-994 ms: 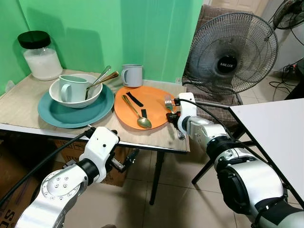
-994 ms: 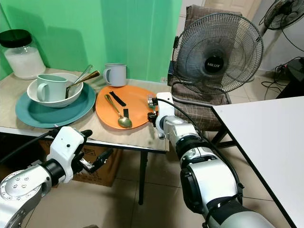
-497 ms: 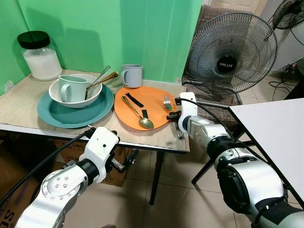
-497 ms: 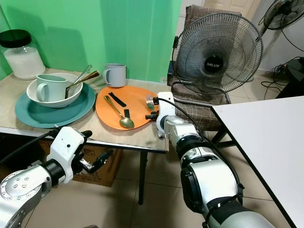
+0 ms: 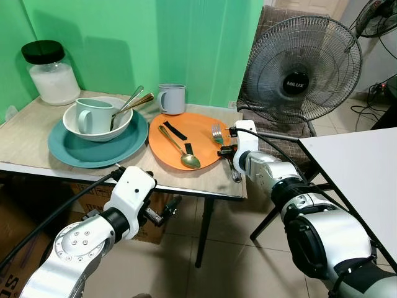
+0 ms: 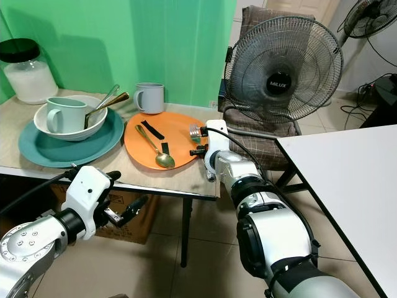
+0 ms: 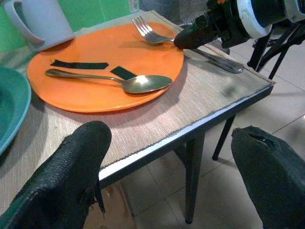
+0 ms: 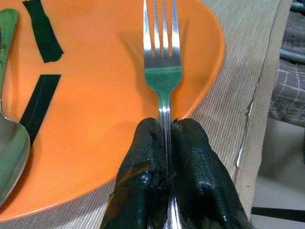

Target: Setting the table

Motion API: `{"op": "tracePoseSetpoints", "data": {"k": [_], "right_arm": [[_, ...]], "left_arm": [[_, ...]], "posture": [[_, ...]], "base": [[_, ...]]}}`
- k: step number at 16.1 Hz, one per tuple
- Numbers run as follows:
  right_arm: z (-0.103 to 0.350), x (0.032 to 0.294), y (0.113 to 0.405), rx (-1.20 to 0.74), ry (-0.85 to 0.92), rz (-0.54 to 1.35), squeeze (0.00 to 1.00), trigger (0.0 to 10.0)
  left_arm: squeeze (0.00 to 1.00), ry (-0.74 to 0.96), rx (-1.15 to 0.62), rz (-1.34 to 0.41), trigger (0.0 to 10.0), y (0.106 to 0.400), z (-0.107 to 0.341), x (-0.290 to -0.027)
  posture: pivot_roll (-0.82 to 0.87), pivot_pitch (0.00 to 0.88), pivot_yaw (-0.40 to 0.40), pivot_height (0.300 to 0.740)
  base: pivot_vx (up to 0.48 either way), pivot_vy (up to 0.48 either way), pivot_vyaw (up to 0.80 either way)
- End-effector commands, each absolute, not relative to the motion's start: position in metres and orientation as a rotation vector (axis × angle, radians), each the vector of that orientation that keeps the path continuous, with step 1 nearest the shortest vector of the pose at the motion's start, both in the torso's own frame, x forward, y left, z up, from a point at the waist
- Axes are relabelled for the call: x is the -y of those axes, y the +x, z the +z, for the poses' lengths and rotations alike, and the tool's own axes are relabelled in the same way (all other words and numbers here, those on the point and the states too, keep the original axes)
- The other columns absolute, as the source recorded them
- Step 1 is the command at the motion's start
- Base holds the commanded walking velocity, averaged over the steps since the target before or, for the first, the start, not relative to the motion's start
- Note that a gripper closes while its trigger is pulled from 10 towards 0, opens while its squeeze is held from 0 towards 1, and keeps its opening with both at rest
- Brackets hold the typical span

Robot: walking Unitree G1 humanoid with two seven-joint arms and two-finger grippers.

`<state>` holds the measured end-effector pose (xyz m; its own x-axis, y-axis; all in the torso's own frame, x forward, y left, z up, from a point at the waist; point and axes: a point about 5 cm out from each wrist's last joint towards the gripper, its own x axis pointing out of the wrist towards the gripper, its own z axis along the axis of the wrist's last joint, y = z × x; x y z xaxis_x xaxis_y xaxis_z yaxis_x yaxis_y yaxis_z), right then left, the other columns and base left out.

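While the right end effector [image 8: 164,143] clamps the handle of a silver fork [image 8: 161,62] between its two black fingers [image 8: 143,157], the fork's tines project over the right-hand part of an orange plate [image 5: 201,127]. On that plate lie a gold spoon [image 5: 177,146], its bowl toward the robot, and two strips of black tape [image 5: 175,130]. The plate rests on a wooden surface [image 5: 25,139] covered by a woven mat, close to the surface's right end. Just beyond the plate's far rim stands a grey mug [image 5: 172,98], upright, with its handle toward the left.

To the left of the orange plate, a teal plate [image 5: 80,152] carries a white bowl [image 5: 124,121]. Inside the bowl sits a pale green mug [image 5: 92,115], along with two utensils [image 5: 131,102] whose handles lean out over the bowl's right rim. A glass jar [image 5: 53,77] with a black lid, holding white contents, stands at the far left corner against the green wall.

In front of the near edge of the surface, the left end effector [image 7: 171,176] hangs with its fingers set wide apart and nothing between them. The end of the fork's handle reaches over the mat beside the orange plate, near the right end effector. Behind the surface's right end stand a chair and a black pedestal fan [image 5: 298,62]. A white table [image 5: 366,167] occupies the right.
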<state>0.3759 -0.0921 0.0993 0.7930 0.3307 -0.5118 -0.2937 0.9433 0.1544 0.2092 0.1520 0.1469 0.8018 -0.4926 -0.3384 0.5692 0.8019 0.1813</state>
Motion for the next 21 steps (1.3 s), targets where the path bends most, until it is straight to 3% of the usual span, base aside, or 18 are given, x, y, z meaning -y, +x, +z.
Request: {"op": "tracePoseSetpoints", "data": {"k": [1, 8, 13, 14, 15, 21], "right_arm": [[0.115, 0.090, 0.383, -0.522, 0.099, 0.366, 0.00, 0.0], [0.131, 0.075, 0.387, -0.474, 0.158, 0.449, 0.00, 0.0], [0.126, 0.057, 0.383, -0.496, 0.085, 0.436, 0.00, 0.0], [0.127, 0.051, 0.383, -0.493, 0.051, 0.439, 0.00, 9.2], [0.129, 0.048, 0.383, -0.488, 0.028, 0.439, 0.00, 10.0], [0.134, 0.047, 0.386, -0.473, -0.024, 0.386, 0.00, 10.0]], "left_arm": [[0.00, 0.287, -0.283, -0.598, 10.0, 0.209, 0.147, -0.150], [0.00, 0.287, -0.279, -0.600, 10.0, 0.208, 0.150, -0.148], [0.00, 0.286, -0.292, -0.595, 10.0, 0.206, 0.147, -0.148], [0.00, 0.291, -0.303, -0.580, 10.0, 0.204, 0.145, -0.150], [0.00, 0.298, -0.310, -0.561, 10.0, 0.203, 0.144, -0.152], [0.00, 0.339, -0.329, -0.438, 10.0, 0.202, 0.147, -0.177]], "posture": [[0.01, 0.027, -0.088, 0.740], [0.01, 0.030, -0.091, 0.740], [0.02, 0.045, -0.094, 0.740], [0.03, 0.054, -0.097, 0.740], [0.03, 0.057, -0.098, 0.740], [0.04, 0.087, -0.111, 0.740]], "base": [[0.000, 0.000, 0.00], [0.000, 0.000, 0.00], [0.000, 0.000, 0.00], [0.000, 0.000, 0.00], [0.000, 0.000, 0.00], [0.000, 0.000, 0.00]]}}
